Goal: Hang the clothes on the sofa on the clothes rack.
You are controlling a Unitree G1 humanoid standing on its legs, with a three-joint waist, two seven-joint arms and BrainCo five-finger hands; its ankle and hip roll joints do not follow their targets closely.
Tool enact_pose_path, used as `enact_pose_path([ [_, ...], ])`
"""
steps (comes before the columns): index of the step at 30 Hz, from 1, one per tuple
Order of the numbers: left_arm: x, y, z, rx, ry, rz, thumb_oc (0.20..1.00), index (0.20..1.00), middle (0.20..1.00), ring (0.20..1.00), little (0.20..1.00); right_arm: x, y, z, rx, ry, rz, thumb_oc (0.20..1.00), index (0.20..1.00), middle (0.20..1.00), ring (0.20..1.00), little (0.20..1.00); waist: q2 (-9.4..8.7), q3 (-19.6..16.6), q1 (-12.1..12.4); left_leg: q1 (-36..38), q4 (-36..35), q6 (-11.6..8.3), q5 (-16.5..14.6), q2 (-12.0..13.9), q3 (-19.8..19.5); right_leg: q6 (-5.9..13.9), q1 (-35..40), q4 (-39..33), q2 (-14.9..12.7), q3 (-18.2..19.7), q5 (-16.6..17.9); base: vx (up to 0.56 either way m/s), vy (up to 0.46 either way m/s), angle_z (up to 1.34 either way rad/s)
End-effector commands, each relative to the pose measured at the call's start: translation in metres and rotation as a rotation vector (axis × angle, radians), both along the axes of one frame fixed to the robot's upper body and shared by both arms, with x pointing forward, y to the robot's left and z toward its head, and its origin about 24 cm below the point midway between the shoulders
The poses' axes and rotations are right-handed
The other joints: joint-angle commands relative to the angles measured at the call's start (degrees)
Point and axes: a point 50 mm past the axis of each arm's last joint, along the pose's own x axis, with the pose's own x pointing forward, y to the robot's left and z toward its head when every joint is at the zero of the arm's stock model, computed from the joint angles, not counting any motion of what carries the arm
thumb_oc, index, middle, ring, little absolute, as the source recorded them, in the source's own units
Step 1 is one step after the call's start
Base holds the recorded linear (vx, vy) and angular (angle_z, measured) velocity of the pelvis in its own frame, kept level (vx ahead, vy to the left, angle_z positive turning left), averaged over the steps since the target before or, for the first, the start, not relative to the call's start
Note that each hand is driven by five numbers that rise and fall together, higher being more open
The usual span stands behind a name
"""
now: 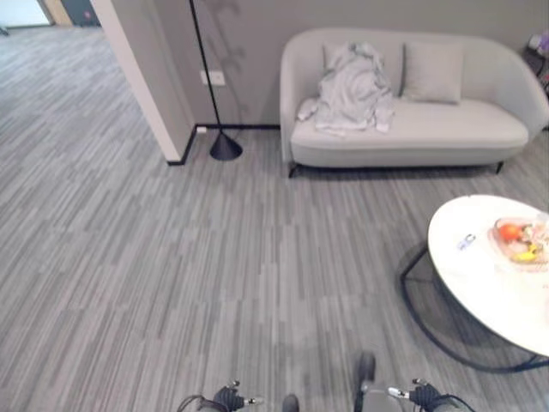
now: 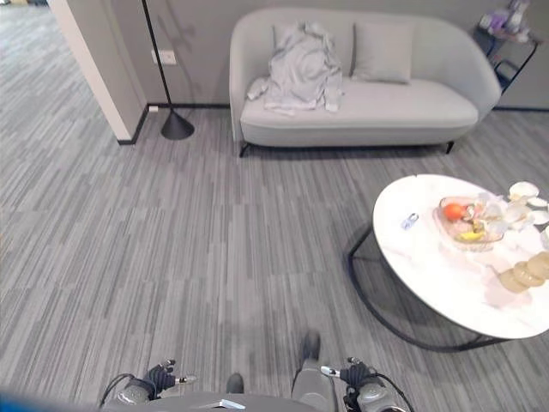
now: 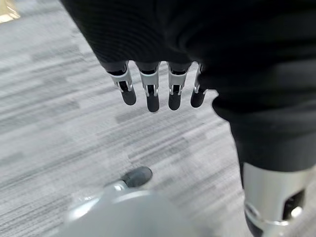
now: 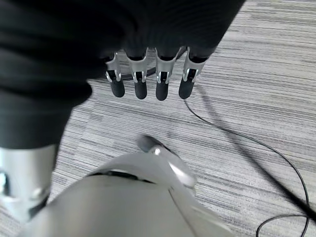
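The task seems not yet begun. The crumpled pale grey soft cloth garment (image 1: pixel 352 90) lies on the left seat of the curved light grey upholstered sofa (image 1: pixel 446 129), draped against the backrest, well apart from the robot. The left hand (image 3: pixel 148 91) and the right hand (image 4: pixel 148 81) hang with relaxed straight fingers, holding nothing, above the striped grey carpet floor (image 1: pixel 171 257).

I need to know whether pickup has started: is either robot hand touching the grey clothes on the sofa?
Apart. The right eye view shows the clothes lying on the sofa across the room; both wrist views show the left robot hand and right robot hand hanging over bare floor.
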Motion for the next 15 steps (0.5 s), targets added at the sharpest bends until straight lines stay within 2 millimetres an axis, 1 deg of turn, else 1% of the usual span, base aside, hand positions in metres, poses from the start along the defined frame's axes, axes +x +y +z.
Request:
enact_pose_path([
  [1, 0.015, -0.001, 0.005, 0.000, -0.065, -0.019, 1.000, 1.000, 1.000, 1.000, 1.000, 0.002, -0.003, 0.002, -0.023, -0.012, 0.025, 1.000, 1.000, 1.000, 1.000, 1.000, 0.43, -0.2, -0.6, 10.6, 0.3, -5.70, -9.8, 2.8, -6.2, 0.10, -2.3, 1.1, 1.7, -3.4, 6.2, 0.40, -0.172, 0.04],
  [2, 0.013, 0.000, 0.004, 0.005, -0.056, -0.028, 1.000, 1.000, 1.000, 1.000, 1.000, -0.001, -0.004, 0.001, -0.022, -0.010, 0.019, 1.000, 1.000, 1.000, 1.000, 1.000, -0.02, -0.9, -0.9, 11.7, 0.3, -5.91, -11.1, 2.9, -7.0, 0.20, -1.6, 1.1, 1.7, -3.9, 6.5, 0.58, -0.248, 0.12],
  [3, 0.010, 0.000, 0.003, 0.007, -0.048, -0.021, 1.000, 1.000, 1.000, 1.000, 1.000, -0.002, -0.003, 0.001, -0.019, -0.009, 0.019, 1.000, 1.000, 1.000, 1.000, 1.000, -0.58, -1.6, -1.2, 12.7, 0.3, -6.18, -11.8, 3.2, -7.3, 0.12, -0.9, 1.1, 1.8, -4.3, 8.4, 0.47, -0.211, 0.22],
  [5, 0.007, 0.001, 0.002, 0.009, -0.040, -0.017, 1.000, 1.000, 1.000, 1.000, 1.000, -0.005, -0.003, 0.000, -0.012, 0.000, 0.022, 1.000, 1.000, 1.000, 1.000, 1.000, -0.62, -3.2, -1.7, 14.2, 0.3, -7.15, -12.7, 5.9, -7.3, -0.17, 0.5, 1.1, 2.8, -4.8, 9.1, 0.48, -0.262, 0.41],
  [6, 0.006, 0.001, 0.002, 0.007, -0.040, -0.010, 1.000, 1.000, 1.000, 1.000, 1.000, -0.007, -0.003, -0.001, -0.010, 0.003, 0.020, 1.000, 1.000, 1.000, 1.000, 1.000, -0.10, -3.7, -1.6, 14.2, 0.3, -7.77, -11.5, 7.5, -7.2, -0.64, 1.3, 1.1, 3.8, -5.1, 8.8, 0.44, -0.279, 0.67],
  [7, 0.004, 0.001, 0.002, 0.006, -0.036, -0.003, 1.000, 1.000, 1.000, 1.000, 1.000, -0.008, -0.002, -0.001, -0.009, 0.008, 0.020, 1.000, 1.000, 1.000, 1.000, 1.000, 0.45, -4.2, -1.8, 14.3, 0.3, -8.50, -9.2, 9.1, -7.6, -1.33, 1.8, 1.1, 5.1, -5.0, 8.6, 0.44, -0.268, 0.80],
  [8, 0.004, 0.001, 0.002, 0.003, -0.035, 0.007, 1.000, 1.000, 1.000, 1.000, 1.000, -0.008, -0.004, -0.001, -0.009, 0.005, 0.014, 1.000, 1.000, 1.000, 1.000, 1.000, 1.46, -4.8, -2.0, 15.1, 0.7, -9.83, -5.0, 11.5, -7.7, -2.21, 2.2, 1.8, 6.7, -5.4, 7.5, 0.41, -0.255, 0.50],
  [9, 0.003, 0.001, 0.002, -0.002, -0.038, 0.016, 1.000, 1.000, 1.000, 1.000, 1.000, -0.008, -0.005, 0.000, -0.009, 0.001, 0.005, 1.000, 1.000, 1.000, 1.000, 1.000, 1.75, -5.0, -1.8, 13.7, 3.0, -10.40, -2.2, 12.2, -8.1, -2.83, 3.1, 2.2, 7.3, -5.6, 6.5, 0.41, -0.243, 0.12],
  [10, 0.003, 0.001, 0.002, -0.007, -0.040, 0.028, 1.000, 1.000, 1.000, 1.000, 1.000, -0.009, -0.006, 0.000, -0.005, -0.007, -0.004, 1.000, 1.000, 1.000, 1.000, 1.000, 2.19, -5.5, -1.9, 12.6, 6.0, -11.32, 1.5, 13.2, -8.6, -4.00, 4.0, 2.3, 8.7, -5.5, 5.5, 0.31, -0.196, -0.09],
  [11, 0.004, 0.001, 0.002, -0.012, -0.045, 0.034, 1.000, 1.000, 1.000, 1.000, 1.000, -0.008, -0.007, 0.000, -0.007, -0.008, -0.010, 1.000, 1.000, 1.000, 1.000, 1.000, 1.84, -5.8, -2.0, 10.9, 9.0, -11.76, 3.8, 13.2, -8.8, -4.61, 4.9, 2.2, 8.8, -5.5, 4.7, 0.48, -0.270, -0.09],
  [12, 0.007, 0.002, 0.003, -0.025, -0.063, 0.055, 1.000, 1.000, 1.000, 1.000, 1.000, -0.009, -0.011, 0.001, -0.011, -0.011, -0.018, 1.000, 1.000, 1.000, 1.000, 1.000, 1.16, -5.7, -1.7, 8.2, 15.1, -11.37, 7.4, 13.3, -8.1, -6.57, 8.1, 1.9, 9.9, -5.1, 3.0, 0.48, -0.282, -0.05],
  [13, 0.011, 0.003, 0.005, -0.030, -0.081, 0.066, 1.000, 1.000, 1.000, 1.000, 1.000, -0.008, -0.014, 0.002, -0.015, -0.018, -0.022, 1.000, 1.000, 1.000, 1.000, 1.000, 0.55, -5.3, -1.3, 6.4, 18.9, -10.62, 9.0, 13.2, -7.5, -7.48, 9.7, 1.8, 10.5, -4.5, 1.9, 0.47, -0.292, -0.07],
  [14, 0.014, 0.002, 0.006, -0.036, -0.098, 0.069, 1.000, 1.000, 1.000, 1.000, 1.000, -0.006, -0.017, 0.003, -0.019, -0.024, -0.026, 1.000, 1.000, 1.000, 1.000, 1.000, -0.08, -4.8, -0.9, 4.2, 22.4, -9.59, 9.4, 13.3, -6.3, -8.20, 11.0, 1.6, 10.7, -4.0, 1.1, 0.42, -0.271, -0.19],
  [15, 0.017, 0.003, 0.007, -0.036, -0.112, 0.079, 1.000, 1.000, 1.000, 1.000, 1.000, -0.003, -0.020, 0.005, -0.026, -0.033, -0.035, 1.000, 1.000, 1.000, 1.000, 1.000, -1.28, -4.1, -0.3, 0.6, 25.5, -8.11, 9.0, 14.2, -2.9, -9.14, 13.4, 1.5, 10.8, -3.2, -0.6, 0.58, -0.260, -0.12],
])
